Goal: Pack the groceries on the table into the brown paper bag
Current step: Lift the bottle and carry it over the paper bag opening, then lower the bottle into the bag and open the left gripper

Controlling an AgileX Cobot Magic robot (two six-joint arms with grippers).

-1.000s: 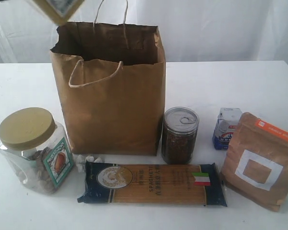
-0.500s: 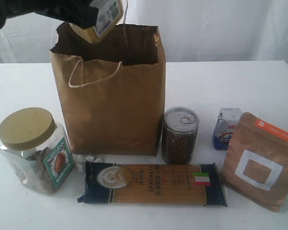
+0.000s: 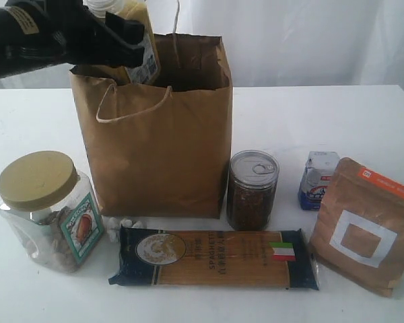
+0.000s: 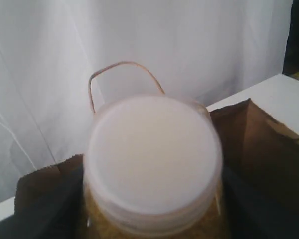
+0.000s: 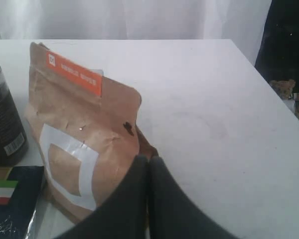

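Exterior view, left gripper (image 3: 123,37) grips white-capped jar (image 3: 149,59), base hidden by brown paper bag (image 3: 155,148), right gripper (image 5: 148,159) closed

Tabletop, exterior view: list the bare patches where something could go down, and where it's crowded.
Widest bare stretch of the table: right of the brown paper bag, behind the small carton and orange-labelled pouch. Another: left of the bag, behind the gold-lidded jar. Crowded: the front row, with jar, spaghetti packet, pull-tab can and pouch nearly side by side.
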